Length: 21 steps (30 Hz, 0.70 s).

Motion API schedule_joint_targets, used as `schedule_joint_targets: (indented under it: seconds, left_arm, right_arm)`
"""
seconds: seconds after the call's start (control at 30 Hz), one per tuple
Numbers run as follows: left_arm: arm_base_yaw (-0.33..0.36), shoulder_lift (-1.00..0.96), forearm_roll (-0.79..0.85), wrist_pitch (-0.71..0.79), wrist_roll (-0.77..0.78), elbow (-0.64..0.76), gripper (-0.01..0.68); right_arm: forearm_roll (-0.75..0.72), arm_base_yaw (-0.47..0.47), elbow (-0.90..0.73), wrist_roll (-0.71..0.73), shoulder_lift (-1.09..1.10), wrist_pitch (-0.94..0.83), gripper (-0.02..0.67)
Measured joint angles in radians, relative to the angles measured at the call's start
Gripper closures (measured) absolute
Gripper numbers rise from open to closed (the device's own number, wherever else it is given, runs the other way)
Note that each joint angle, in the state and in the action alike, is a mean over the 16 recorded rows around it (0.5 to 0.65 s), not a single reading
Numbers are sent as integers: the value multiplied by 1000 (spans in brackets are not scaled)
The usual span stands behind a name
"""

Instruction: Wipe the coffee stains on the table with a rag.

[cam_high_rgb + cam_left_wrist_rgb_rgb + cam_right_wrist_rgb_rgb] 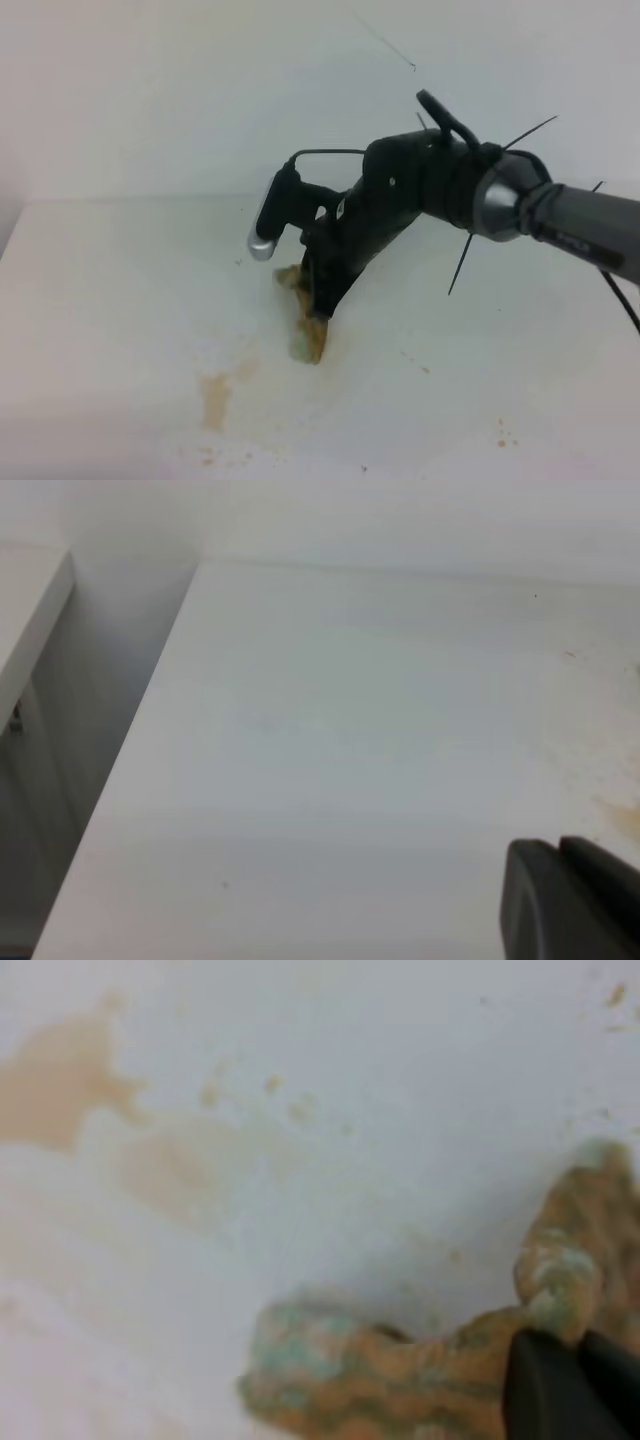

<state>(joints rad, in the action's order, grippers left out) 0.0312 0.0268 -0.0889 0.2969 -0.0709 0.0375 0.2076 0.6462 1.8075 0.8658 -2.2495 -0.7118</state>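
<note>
A smooth, matte white counter (pixel 110 300) fills the exterior high view, meeting a plain white wall (pixel 200 90) at the far edge. A black jointed robot arm (pixel 560 215) with a grey metal collar and thin cable ties sticking out reaches in from 3 o'clock, sloping down toward the middle.

Its right claw (pixel 320 312) points down at the counter, its dark fingers pinched together on the rag (pixel 310 335), a small crumpled cloth, tan-brown and coarse. The rag lies pressed on the counter just below the centre, stretching from the claw toward 6 o'clock, with a pale greyish end.

In the right wrist view the rag (pixel 400 1380) looks ribbed and lumpy, orange-tan mottled with grey-green, bunched at 5 o'clock against the black claw tips (pixel 575 1385).

The coffee stains (pixel 215 398) lie apart from the rag toward 7 o'clock: an irregular orange-brown blotch with a paler smear beside it. A few tiny brown specks (pixel 502 432) sit toward 5 o'clock. Close up, the blotch (pixel 55 1085) is soft-edged and lobed, at 10 o'clock, with faint tan smearing spreading toward the rag.

In the left wrist view, only a blunt black corner of the left claw (pixel 570 900) shows at 5 o'clock above bare counter; whether it is apart or together cannot be told.
</note>
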Motion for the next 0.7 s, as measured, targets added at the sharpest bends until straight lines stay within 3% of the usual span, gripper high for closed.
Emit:
schedule_joint_targets:
  seconds: [0.47, 0.7]
  left_arm:
    - [0, 0, 0, 0, 0, 0, 672]
    - [0, 0, 0, 0, 0, 0, 672]
  right_arm:
    - [76, -151, -507, 18, 393, 267, 634]
    - [123, -213, -676, 22, 472, 389, 633]
